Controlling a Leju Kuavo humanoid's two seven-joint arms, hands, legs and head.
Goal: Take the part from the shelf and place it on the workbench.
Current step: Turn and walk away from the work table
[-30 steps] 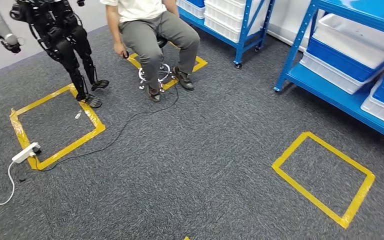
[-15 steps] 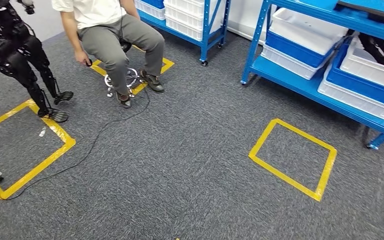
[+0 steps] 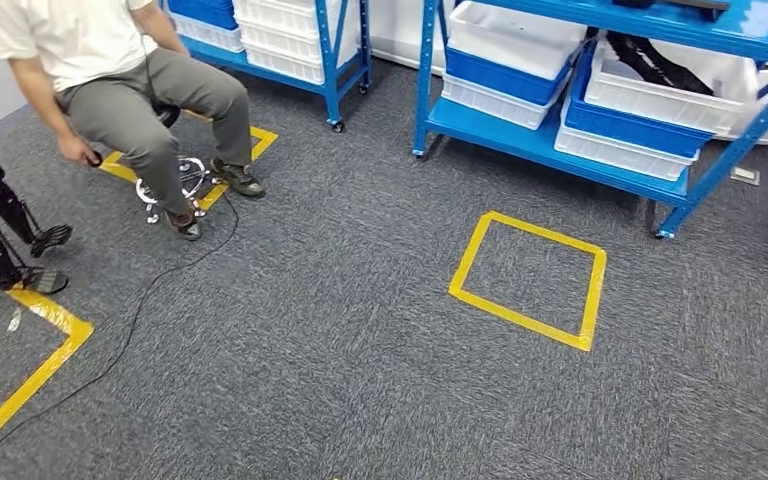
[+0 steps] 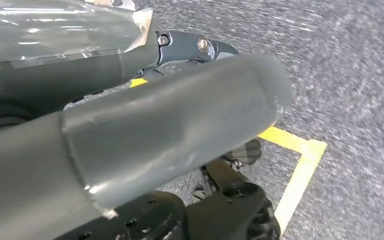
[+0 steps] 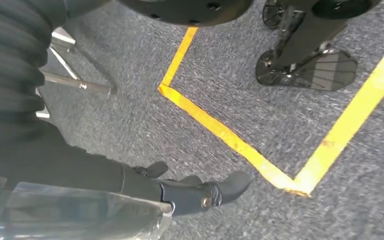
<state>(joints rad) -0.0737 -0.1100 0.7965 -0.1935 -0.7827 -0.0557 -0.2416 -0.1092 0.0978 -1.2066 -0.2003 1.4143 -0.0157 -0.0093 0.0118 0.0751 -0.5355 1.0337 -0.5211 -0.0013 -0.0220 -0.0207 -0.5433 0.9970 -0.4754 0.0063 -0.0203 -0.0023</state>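
Head view: grey carpet floor (image 3: 360, 340) w/ a yellow tape square (image 3: 528, 280) just in front of a blue shelf (image 3: 550, 145). Shelf carries white and blue bins (image 3: 505, 55); one white bin (image 3: 660, 85) has a dark object lying in it, poss. the part, can't tell. Second blue shelf (image 3: 330, 45) farther back, stacked w/ white bins. A person (image 3: 130, 90) sits on a wheeled stool (image 3: 175, 185) at left, feet by another yellow tape mark (image 3: 250, 145); a black cable (image 3: 130, 320) runs over the carpet from the stool. Legs of another dark robot (image 3: 5, 235) at far left, standing on a larger yellow tape outline (image 3: 30, 350). Left wrist view: left robot hand (image 4: 180, 120) close up, thick grey thumb across frame, dark fingers (image 4: 195, 45) behind, clear plastic wrap on the cover; nothing seen in its hold, fingers look stretched out and apart. Yellow tape corner on carpet beyond. Right wrist view: right robot hand (image 5: 180, 192) over carpet, dark fingers (image 5: 230, 185) extended, loosely spread, holding nothing. Yellow tape lines beneath it.
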